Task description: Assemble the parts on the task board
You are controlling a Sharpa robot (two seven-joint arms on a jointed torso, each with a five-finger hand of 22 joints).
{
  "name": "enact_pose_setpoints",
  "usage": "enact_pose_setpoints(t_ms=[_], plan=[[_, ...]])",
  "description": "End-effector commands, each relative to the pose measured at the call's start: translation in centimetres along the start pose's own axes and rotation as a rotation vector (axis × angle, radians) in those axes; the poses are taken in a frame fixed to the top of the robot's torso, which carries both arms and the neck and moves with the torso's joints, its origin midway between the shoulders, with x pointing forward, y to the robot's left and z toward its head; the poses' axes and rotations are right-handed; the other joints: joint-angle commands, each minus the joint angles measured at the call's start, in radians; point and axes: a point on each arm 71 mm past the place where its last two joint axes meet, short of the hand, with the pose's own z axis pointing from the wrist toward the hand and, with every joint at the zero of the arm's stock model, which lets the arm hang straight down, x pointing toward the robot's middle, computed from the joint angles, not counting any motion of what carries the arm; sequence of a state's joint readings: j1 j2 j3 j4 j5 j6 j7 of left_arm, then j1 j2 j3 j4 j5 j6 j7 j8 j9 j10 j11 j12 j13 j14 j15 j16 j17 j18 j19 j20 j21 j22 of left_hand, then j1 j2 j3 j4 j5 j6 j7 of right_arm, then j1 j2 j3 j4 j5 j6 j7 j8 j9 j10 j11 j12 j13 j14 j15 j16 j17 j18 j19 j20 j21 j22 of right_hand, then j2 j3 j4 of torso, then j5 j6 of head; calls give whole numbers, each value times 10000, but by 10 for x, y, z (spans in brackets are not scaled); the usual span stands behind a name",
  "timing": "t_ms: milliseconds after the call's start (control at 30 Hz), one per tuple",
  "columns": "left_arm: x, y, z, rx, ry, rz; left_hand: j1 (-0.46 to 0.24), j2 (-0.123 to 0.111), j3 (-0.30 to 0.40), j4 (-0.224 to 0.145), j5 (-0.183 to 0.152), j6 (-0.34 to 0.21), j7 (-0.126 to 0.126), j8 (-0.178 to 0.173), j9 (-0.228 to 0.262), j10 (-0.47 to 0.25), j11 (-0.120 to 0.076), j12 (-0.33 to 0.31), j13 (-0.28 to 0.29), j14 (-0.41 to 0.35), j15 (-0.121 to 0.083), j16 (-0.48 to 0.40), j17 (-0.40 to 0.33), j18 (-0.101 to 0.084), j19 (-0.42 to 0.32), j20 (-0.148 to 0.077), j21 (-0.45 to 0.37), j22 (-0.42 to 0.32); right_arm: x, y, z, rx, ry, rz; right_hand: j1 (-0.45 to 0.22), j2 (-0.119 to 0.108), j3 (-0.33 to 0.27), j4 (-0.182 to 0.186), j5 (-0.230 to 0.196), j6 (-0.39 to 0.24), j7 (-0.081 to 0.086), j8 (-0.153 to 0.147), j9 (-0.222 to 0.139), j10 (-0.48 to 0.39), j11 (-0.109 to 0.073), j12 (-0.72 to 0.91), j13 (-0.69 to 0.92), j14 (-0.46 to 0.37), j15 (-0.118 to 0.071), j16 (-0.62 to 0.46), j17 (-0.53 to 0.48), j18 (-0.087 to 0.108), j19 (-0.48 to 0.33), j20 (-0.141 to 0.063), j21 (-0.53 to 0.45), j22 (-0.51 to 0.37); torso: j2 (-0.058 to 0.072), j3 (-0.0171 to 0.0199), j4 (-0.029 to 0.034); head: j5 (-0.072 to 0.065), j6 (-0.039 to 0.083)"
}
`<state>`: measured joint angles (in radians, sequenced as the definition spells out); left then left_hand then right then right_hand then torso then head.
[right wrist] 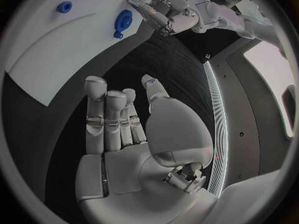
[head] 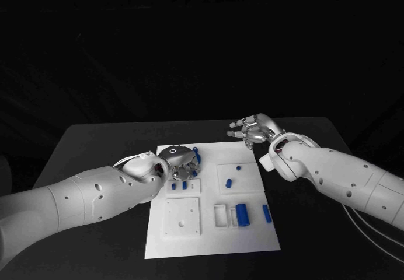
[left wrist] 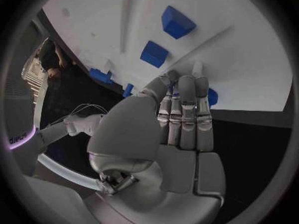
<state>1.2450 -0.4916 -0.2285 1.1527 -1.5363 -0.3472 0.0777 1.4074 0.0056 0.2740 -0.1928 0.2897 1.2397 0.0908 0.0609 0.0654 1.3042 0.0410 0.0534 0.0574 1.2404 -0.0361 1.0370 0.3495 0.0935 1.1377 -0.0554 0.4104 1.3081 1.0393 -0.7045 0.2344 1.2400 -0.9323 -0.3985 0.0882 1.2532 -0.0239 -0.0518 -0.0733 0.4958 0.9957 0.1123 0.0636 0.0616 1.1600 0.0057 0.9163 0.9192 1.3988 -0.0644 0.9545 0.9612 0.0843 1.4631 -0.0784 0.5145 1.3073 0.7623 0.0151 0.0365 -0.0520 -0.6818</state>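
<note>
Head view: left hand (head: 178,163) sits low over the upper left of the task board (head: 215,245), fingers bunched at a blue part (head: 195,157); cannot tell if it grips. Right hand (head: 253,131) hovers off the board's far right corner, fingers apart, nothing held. More blue parts (head: 242,214) lie mid-board.

Left wrist view: fingers (left wrist: 187,114) lie together, tips on the board by blue parts (left wrist: 153,54).

Right wrist view: right hand (right wrist: 134,129) is spread and holds nothing over the black table (right wrist: 162,59).

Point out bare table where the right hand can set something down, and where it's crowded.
Free: black table beside the task board's right edge, beneath the open right hand. Also the table's far strip beyond the board. Crowded: the board's left-centre, where the left hand works among blue parts.
</note>
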Motion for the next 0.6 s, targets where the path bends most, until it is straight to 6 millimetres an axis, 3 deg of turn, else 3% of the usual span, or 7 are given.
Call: enact_pose_setpoints(t_ms=[33,600], plan=[[-5,-1,-2,-53,-485,-398,-94,-18,54,5,33,52,-7,22,16,77,12,49,16,59,1,65,16,53,-34,3,51,223,1,1,0,-130,48,3,-105,-13,50,6,31,76,23,-11,10,42,-21,34,9,56,-11,20,8,136,141,-50,41,603,-7,0,-1,9,20],[-28,6,-16,-577,-358,-2025,-138,-26,135,2,-56,124,-29,24,13,154,-13,48,16,58,-15,72,33,30,-98,-10,127,215,0,0,0,-87,44,-16,-109,-13,64,-19,39,80,23,-11,10,34,-22,26,4,53,-11,11,6,135,139,-50,46,603,-18,8,10,70,26]])
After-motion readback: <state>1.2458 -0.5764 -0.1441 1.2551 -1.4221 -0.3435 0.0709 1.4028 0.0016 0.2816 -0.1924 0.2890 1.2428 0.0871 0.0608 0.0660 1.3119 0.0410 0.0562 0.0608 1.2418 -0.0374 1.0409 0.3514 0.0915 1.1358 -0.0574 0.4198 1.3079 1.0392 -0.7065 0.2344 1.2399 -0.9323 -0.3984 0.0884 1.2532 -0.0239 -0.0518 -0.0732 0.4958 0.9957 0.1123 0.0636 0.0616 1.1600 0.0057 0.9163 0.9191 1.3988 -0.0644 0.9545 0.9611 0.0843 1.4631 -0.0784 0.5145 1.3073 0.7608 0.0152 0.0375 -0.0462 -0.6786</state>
